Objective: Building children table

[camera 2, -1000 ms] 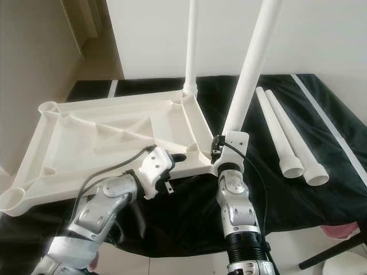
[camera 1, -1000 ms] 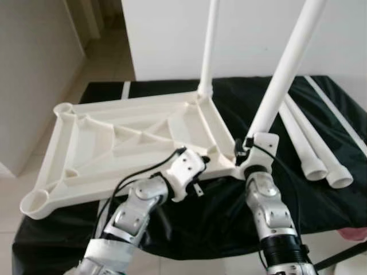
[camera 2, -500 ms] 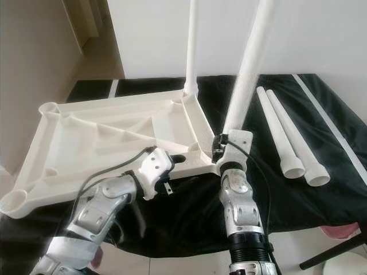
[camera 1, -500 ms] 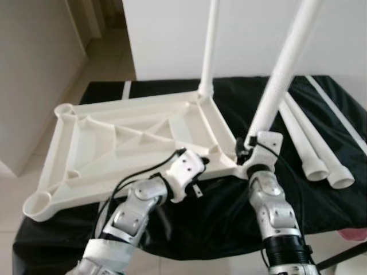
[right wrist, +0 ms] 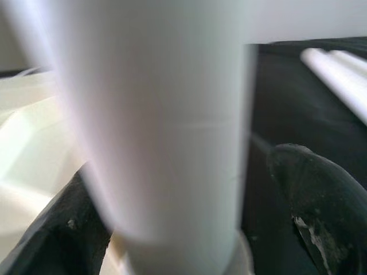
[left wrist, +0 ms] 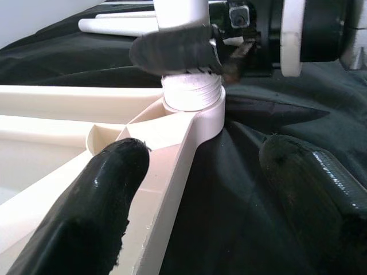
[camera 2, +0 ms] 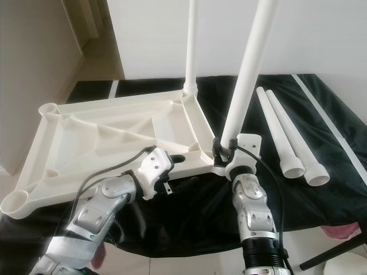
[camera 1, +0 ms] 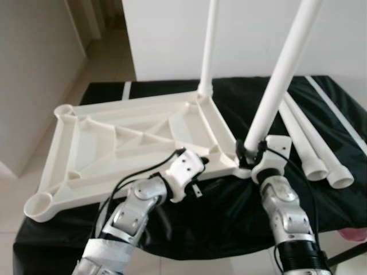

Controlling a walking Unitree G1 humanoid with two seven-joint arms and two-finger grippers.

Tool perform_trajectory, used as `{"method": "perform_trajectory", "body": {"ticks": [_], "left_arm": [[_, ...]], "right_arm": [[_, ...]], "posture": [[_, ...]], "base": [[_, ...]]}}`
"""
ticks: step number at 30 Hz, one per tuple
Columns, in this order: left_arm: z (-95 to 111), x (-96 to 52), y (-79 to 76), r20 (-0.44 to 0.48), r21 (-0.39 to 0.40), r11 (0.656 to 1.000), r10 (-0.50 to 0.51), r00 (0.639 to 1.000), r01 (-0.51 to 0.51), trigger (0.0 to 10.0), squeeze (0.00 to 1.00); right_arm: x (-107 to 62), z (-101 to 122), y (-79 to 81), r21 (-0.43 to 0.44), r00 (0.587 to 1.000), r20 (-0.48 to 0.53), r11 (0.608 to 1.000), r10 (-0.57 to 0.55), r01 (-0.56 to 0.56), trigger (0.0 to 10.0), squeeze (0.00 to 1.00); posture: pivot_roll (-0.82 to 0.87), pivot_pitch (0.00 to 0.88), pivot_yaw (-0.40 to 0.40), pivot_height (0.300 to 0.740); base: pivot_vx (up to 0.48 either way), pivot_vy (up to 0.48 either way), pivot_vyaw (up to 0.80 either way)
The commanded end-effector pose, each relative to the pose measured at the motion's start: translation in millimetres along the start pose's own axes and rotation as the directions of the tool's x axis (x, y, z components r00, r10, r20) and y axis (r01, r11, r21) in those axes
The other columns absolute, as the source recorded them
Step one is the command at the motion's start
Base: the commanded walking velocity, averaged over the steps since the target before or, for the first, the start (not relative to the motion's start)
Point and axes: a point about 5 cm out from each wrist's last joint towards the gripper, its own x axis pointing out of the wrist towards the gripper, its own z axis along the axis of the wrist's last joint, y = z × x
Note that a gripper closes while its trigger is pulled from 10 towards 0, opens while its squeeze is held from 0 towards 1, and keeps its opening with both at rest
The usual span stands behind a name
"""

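The left gripper (left wrist: 195,189) is spread wide open — one black finger (left wrist: 94,206) is just inside the near rim of the upturned white tabletop (camera 1: 109,143), the other hangs over the black cloth (camera 1: 229,212) just outside that rim, and nothing is clamped between them. Its silver arm comes up from the lower left and bends at the wrist toward the tabletop's near right corner. The tabletop lies upside down on the cloth, ribs showing, with open round sockets at its two left corners. A thin white leg (camera 1: 207,46) stands upright in the far right corner socket. At the near right corner a second white leg (camera 1: 281,69) stands in its socket, leaning slightly to the right, threaded base showing just above the collar. The right gripper (camera 1: 249,150) sits around the foot of this leg — a finger on either side of the tube, though whether they press on it I cannot tell. The right arm rises almost straight from below. Further right, two loose legs (camera 1: 312,146) lie side by side on the cloth.
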Motion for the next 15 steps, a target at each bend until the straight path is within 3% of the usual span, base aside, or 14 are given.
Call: {"method": "perform_trajectory", "body": {"ticks": [1, 6, 9, 15], "left_arm": [[2.9, -0.6, -0.6, 0.006, 0.011, 1.000, -0.017, 1.000, 0.017, 10.0, 0.00], [2.9, 0.3, -1.6, 0.004, 0.016, 1.000, -0.026, 1.000, 0.025, 10.0, 0.00], [4.5, 2.8, -4.7, 0.006, 0.021, 0.999, -0.042, 0.999, 0.042, 10.0, 0.00], [4.7, 2.4, -3.8, -0.004, 0.037, 0.998, -0.056, 0.998, 0.056, 10.0, 0.00]], "right_arm": [[-2.5, -6.3, -6.2, 0.007, 0.998, -0.022, 0.998, 0.066, -0.065, 10.0, 0.00], [-3.0, -7.2, -13.5, -0.043, 0.975, -0.041, 0.975, 0.218, -0.219, 10.0, 0.00], [-0.2, -4.1, -17.2, -0.090, 0.941, -0.053, 0.937, 0.333, -0.337, 10.0, 0.00], [10.6, 2.6, -21.0, -0.124, 0.910, -0.056, 0.902, 0.410, -0.414, 10.0, 0.00]], "posture": [[-0.05, 0.000, 0.016, 0.740], [-0.05, 0.000, 0.023, 0.740], [-0.05, 0.000, 0.030, 0.740], [-0.04, 0.000, 0.031, 0.740]], "base": [[0.000, 0.000, 0.00], [0.000, 0.000, 0.00], [0.000, 0.000, 0.00], [0.000, 0.000, 0.00]]}}
